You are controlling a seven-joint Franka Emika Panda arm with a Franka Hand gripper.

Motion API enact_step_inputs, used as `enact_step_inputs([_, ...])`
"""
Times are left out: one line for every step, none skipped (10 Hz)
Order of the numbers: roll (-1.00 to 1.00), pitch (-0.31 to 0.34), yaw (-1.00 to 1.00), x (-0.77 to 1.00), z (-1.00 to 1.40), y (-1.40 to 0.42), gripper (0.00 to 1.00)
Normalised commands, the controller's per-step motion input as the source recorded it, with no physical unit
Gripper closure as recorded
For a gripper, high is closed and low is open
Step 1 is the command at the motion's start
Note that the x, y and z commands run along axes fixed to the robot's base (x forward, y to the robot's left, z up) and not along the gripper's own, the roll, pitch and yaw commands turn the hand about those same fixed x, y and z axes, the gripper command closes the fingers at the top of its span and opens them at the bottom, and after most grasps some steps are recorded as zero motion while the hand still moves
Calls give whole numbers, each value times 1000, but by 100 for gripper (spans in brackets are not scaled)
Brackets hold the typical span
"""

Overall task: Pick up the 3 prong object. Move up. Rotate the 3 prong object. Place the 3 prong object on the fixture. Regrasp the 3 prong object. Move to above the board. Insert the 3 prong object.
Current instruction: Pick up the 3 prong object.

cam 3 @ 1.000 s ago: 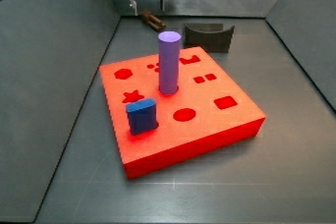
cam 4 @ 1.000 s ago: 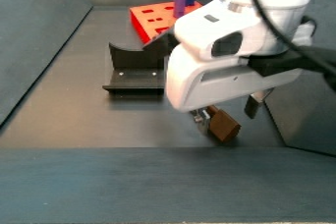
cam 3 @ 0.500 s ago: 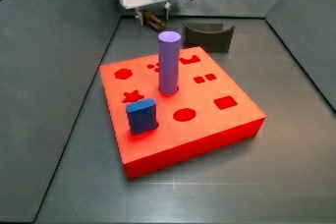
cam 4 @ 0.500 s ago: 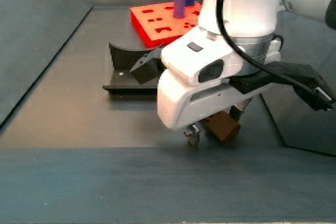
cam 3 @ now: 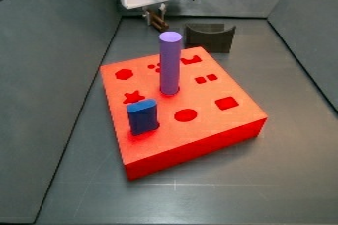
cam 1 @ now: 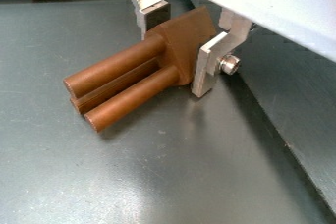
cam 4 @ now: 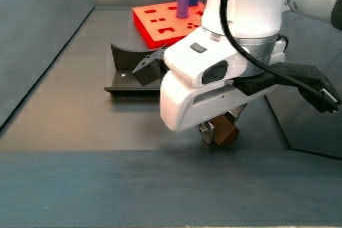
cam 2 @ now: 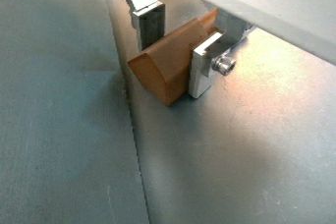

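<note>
The 3 prong object [cam 1: 132, 76] is a small brown piece with three round prongs, lying on the grey floor. It also shows in a wrist view [cam 2: 164, 71] and in a side view [cam 4: 225, 132]. My gripper [cam 1: 180, 49] straddles its block end, with a silver finger on each side, and is still closing on the piece, low at the floor. In a side view the gripper [cam 3: 156, 17] is beyond the red board [cam 3: 199, 96], left of the fixture [cam 3: 214, 37]. In a side view the fixture [cam 4: 131, 72] stands left of the gripper [cam 4: 214, 137].
A purple cylinder [cam 3: 169, 61] and a blue block [cam 3: 142, 116] stand in holes of the board. The board [cam 4: 160, 22] lies beyond the fixture. Grey walls enclose the floor; a floor seam runs close by the piece [cam 2: 132, 149].
The gripper has come down to the floor over the 3 prong object, which now sits between the fingers. In the last half second the fingers have closed in around the piece.
</note>
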Motion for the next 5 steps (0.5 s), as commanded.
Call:
enact_step_inputs([0, 0, 0, 0, 0, 0, 100])
enact_step_inputs([0, 0, 0, 0, 0, 0, 100])
enact_step_inputs([0, 0, 0, 0, 0, 0, 100])
enact_step_inputs([0, 0, 0, 0, 0, 0, 100])
enact_step_inputs([0, 0, 0, 0, 0, 0, 100])
